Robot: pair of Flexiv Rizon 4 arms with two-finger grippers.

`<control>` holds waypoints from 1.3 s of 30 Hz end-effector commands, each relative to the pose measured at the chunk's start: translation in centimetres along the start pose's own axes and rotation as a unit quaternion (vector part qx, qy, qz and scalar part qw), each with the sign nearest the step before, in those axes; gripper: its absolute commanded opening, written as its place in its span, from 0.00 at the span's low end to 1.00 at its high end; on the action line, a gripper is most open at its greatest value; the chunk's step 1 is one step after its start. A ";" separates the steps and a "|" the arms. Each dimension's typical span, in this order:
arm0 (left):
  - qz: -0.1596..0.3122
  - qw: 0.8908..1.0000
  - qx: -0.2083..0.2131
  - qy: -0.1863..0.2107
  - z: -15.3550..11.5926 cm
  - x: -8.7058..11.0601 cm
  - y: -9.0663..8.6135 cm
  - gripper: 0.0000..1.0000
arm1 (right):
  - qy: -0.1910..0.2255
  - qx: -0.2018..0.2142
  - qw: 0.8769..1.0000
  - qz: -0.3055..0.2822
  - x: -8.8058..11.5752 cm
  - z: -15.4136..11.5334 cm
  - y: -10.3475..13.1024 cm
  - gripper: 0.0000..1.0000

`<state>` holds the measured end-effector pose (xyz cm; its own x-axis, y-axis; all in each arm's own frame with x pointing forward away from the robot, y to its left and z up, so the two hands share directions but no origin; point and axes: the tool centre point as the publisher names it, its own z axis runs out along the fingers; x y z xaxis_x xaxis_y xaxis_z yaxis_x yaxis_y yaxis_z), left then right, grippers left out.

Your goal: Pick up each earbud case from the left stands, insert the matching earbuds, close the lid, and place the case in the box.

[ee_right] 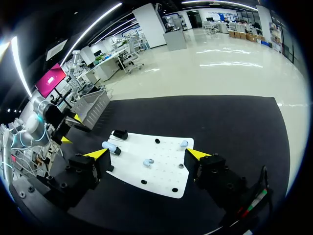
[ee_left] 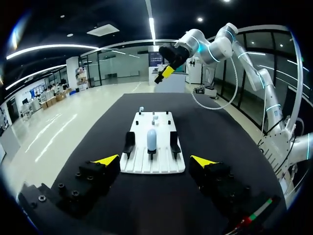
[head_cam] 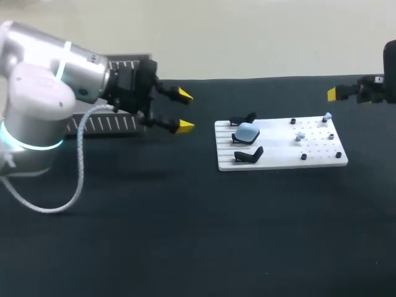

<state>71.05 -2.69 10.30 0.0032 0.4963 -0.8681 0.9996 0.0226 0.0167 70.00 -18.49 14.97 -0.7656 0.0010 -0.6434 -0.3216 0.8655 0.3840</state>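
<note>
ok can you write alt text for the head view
A white board on a dark table carries three black stands at its left end, the middle one holding a pale blue earbud case. The left gripper hangs open off the board's left; the right gripper shows at the view's right edge.

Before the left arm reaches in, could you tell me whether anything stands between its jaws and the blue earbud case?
Nothing visible does: only bare table lies between the left gripper and the earbud case; the empty stands flank it.

The table (head_cam: pixel 185 235) looks matt cloth, the board (head_cam: pixel 278 158) smooth plastic.
</note>
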 end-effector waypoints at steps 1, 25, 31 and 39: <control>-0.010 1.000 0.026 -0.005 2.4 0.2 0.2 1.00 | 0.000 0.001 1.000 0.000 0.0 0.0 0.0 1.00; -0.015 0.999 0.026 0.010 6.4 1.0 -0.3 1.00 | 0.000 0.001 1.000 0.000 0.0 0.0 0.0 1.00; -0.015 0.999 0.035 0.008 7.2 1.0 0.2 0.66 | 0.000 0.001 1.000 0.000 0.0 0.0 0.0 1.00; -0.016 0.998 0.052 0.008 8.2 1.1 0.4 0.71 | 0.000 0.001 1.000 0.000 0.0 0.0 0.0 1.00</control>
<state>70.89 -8.78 5.62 -0.0278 0.5069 -0.8615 0.9978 -0.0377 -0.0544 70.00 -18.48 14.97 -0.7656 0.0010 -0.6434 -0.3216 0.8655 0.3840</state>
